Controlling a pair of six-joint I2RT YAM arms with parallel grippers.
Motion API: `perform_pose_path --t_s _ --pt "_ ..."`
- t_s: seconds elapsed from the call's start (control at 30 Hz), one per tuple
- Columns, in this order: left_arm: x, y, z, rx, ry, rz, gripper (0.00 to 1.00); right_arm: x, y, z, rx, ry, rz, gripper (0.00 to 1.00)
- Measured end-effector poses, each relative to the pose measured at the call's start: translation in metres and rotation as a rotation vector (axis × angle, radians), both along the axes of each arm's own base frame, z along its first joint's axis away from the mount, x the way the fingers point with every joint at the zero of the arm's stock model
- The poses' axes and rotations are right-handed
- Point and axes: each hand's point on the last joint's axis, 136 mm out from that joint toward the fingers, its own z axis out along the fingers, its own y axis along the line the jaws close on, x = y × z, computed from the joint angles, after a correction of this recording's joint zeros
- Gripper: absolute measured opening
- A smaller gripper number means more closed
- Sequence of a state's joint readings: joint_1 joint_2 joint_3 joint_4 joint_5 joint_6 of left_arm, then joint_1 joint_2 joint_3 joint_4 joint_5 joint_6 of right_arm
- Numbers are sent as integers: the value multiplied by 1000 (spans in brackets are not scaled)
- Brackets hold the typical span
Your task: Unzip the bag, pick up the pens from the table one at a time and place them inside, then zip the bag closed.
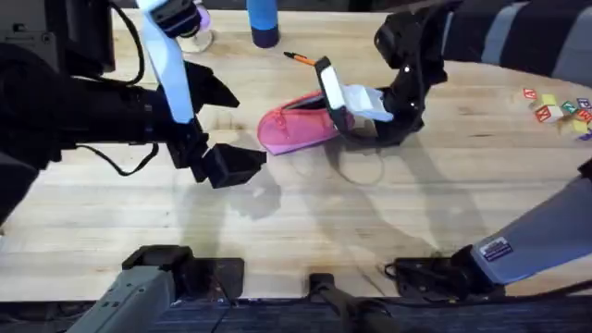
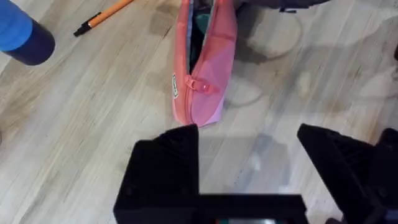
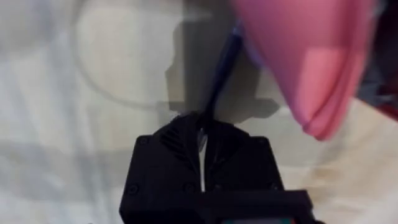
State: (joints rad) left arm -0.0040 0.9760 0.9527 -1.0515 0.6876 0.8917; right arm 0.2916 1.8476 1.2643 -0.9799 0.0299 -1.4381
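I see the pink bag (image 1: 296, 128) lying near the middle of the worktop (image 1: 305, 231), its zipper open along the top. My right pincer (image 3: 202, 127) sits at the bag's 3 o'clock end, clenched on a thin dark pen (image 3: 221, 68) that points toward the pouch. My left pincer (image 2: 249, 152) hovers released just off the bag's 8 o'clock end, touching nothing. The orange pen (image 1: 299, 58) lies on the wood at the bag's 12 o'clock, near a blue bottle (image 1: 263, 22).

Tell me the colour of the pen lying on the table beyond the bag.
Orange with a black tip; the pen shows best in the left wrist view.
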Motion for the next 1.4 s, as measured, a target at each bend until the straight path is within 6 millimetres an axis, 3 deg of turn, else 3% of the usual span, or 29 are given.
perform_pose_path --t_s 0.17,0.47,0.63,1.07,1.4 --pt "0 0 0 0 0 0 994 -36 -14 5 -42 100 38 32" --pt "0 0 0 0 0 0 993 -30 -12 51 4 -67 60 33" --pt "0 0 0 0 0 0 993 -13 -7 71 40 -201 62 32" --pt "0 0 0 0 0 0 993 58 15 102 126 -508 55 32" --pt "0 0 0 0 -1 0 993 56 14 102 109 -505 145 32"
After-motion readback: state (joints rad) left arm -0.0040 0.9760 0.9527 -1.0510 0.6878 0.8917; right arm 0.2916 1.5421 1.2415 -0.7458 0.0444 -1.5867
